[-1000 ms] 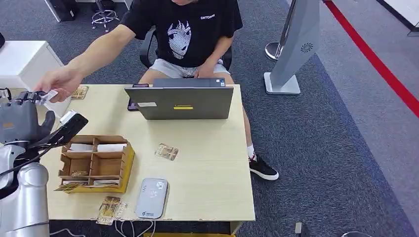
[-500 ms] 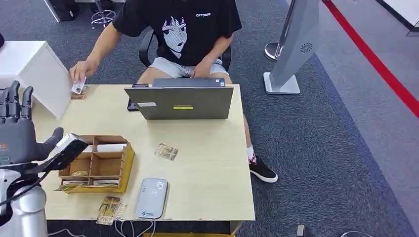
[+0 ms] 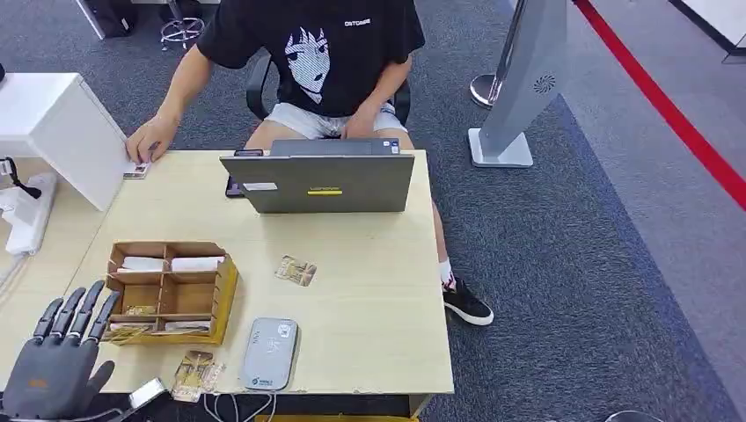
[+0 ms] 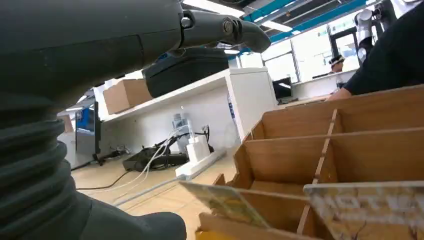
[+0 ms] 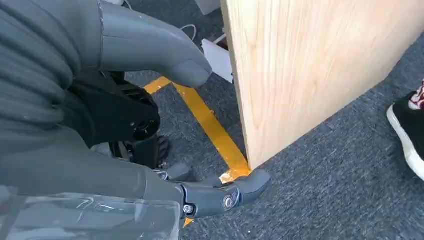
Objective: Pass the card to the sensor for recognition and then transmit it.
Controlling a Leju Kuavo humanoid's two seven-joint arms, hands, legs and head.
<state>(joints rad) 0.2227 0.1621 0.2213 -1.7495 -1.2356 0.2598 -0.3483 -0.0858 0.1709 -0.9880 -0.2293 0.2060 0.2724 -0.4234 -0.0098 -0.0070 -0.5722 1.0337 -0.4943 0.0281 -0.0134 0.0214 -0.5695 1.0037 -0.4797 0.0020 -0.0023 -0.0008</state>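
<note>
Across table (image 3: pixel 369 308), person's hand (image 3: pixel 149 141) holds card (image 3: pixel 136 169), far from empty, spread left hand (image 3: pixel 57 365)

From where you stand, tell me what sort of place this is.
Probably an office or reception-style test area: a wooden desk on grey carpet, a person seated behind a laptop, and a card reader beside a wooden card organizer.

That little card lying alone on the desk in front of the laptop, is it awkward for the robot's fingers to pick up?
Probably. The card lies flat on the smooth table, so fingers get little edge. It looks thin and light, so a push would likely slide it.
</note>
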